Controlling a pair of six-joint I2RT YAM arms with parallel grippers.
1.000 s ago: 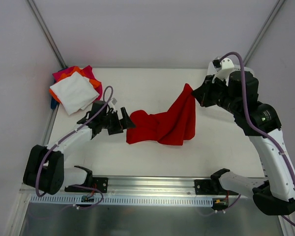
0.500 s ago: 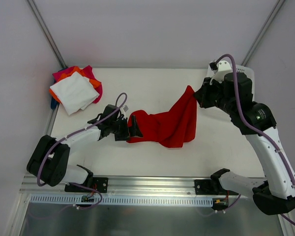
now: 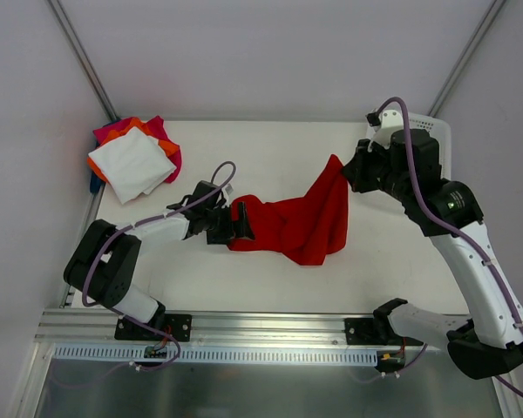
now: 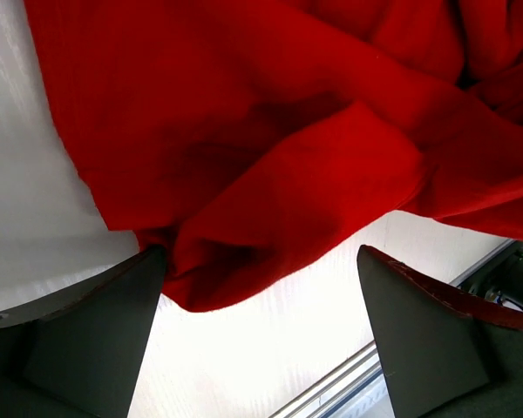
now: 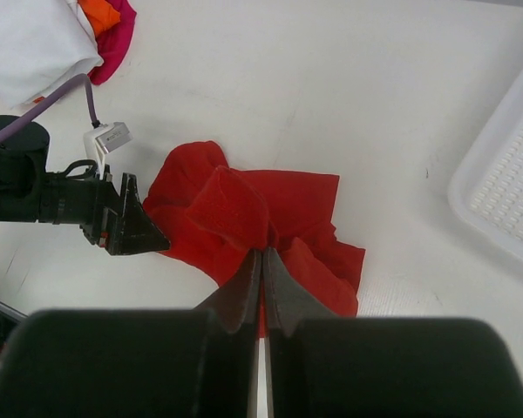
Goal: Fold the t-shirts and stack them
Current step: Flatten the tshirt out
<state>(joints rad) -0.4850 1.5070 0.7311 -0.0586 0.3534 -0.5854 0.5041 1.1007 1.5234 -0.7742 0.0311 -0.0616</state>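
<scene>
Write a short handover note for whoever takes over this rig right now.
Left end effector: open, jaws astride the left edge of the red t-shirt, not closed on it.
Right end effector: shut on the red t-shirt's far right corner, holding it up off the table.
Done: stack of folded t-shirts at the far left corner, white on top, orange and magenta beneath.
Left to do: close the left grip, spread and fold the red t-shirt, then add it to the stack.
</scene>
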